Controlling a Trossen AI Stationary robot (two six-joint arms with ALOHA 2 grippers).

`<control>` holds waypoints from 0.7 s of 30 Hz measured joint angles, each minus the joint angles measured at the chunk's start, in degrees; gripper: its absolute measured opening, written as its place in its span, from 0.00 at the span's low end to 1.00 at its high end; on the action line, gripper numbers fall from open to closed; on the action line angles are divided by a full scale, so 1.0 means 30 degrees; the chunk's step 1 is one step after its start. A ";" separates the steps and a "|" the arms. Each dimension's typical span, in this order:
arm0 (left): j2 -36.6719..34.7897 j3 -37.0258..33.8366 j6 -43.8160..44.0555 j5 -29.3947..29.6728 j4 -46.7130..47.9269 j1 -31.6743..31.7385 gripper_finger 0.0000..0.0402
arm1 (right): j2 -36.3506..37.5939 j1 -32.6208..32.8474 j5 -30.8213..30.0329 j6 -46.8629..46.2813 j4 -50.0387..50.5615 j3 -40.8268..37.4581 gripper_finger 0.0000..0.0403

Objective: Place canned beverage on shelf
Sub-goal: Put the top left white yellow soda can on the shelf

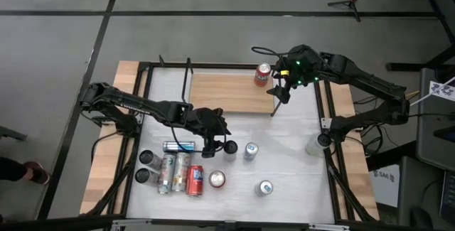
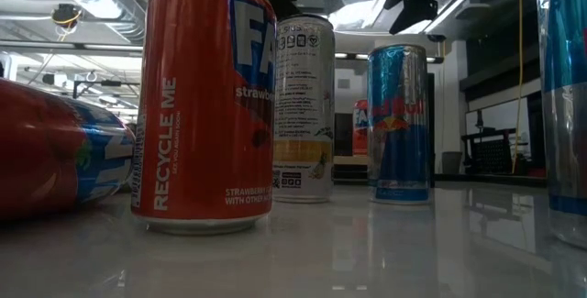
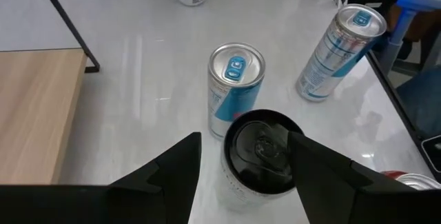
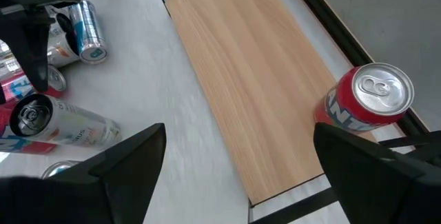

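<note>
The left gripper (image 1: 226, 146) stands over the middle of the white worktop (image 1: 298, 160), partly open, with one finger (image 3: 172, 176) on either side of a black-topped can (image 3: 260, 156); the left wrist view shows the can upright between the fingers, but whether the pads press its wall cannot be told. Just beyond it stands a blue-and-silver can (image 3: 233, 86), upright (its pull tab is blue); a second slim blue-and-silver can (image 3: 337, 52) stands farther off, towards the worktop's front right, apart from the first.

The right gripper (image 1: 281, 89) hovers at the right end of the shelf (image 1: 227, 92), fingers spread wide and holding nothing; the right wrist view shows both fingers clear of every object. The shelf is a light-wood board lying against the far edge of the worktop, with a thin black rod upright at each end. A red can (image 1: 264, 74) stands upright on the shelf's far right corner, just beside the right gripper and apart from it.

Near the worktop's front left corner lies a cluster of cans (image 1: 174, 173); some lie on their sides, some stand upright. In the low view a red can marked "RECYCLE ME" (image 2: 204, 96) stands closest; a pale can (image 2: 303, 105) and a blue can (image 2: 399, 119) stand behind it.
</note>
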State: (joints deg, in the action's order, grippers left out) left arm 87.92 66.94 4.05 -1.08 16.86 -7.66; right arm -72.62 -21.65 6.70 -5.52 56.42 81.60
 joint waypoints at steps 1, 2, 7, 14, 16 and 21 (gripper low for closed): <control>0.0000 0.0000 -0.0014 0.0000 0.0000 -0.0064 0.53 | 0.0000 0.0000 -0.0002 0.0000 0.0000 0.0000 0.90; 0.0000 0.0000 -0.0022 0.0007 -0.0006 -0.0140 0.54 | 0.0000 0.0000 -0.0006 0.0000 0.0000 0.0000 0.90; 0.0000 0.0000 -0.0060 0.0307 -0.0037 -0.0503 0.66 | 0.0000 0.0000 -0.0005 0.0000 0.0000 0.0000 0.90; 0.0031 0.0000 -0.1049 0.2110 -0.0095 -0.1191 0.86 | 0.0000 0.0000 -0.0004 0.0004 0.0000 0.0000 0.90; 0.0058 0.0000 -0.1056 0.2362 -0.0087 -0.1349 0.89 | 0.0000 0.0000 0.0001 0.0006 0.0000 0.0000 0.90; 0.0058 0.0000 -0.0903 0.2536 -0.0080 -0.1771 0.92 | 0.0000 0.0000 -0.0006 0.0005 0.0000 0.0000 0.90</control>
State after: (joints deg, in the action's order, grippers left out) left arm 88.09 66.94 1.34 6.53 16.62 -12.98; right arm -72.62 -21.65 6.68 -5.51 56.42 81.60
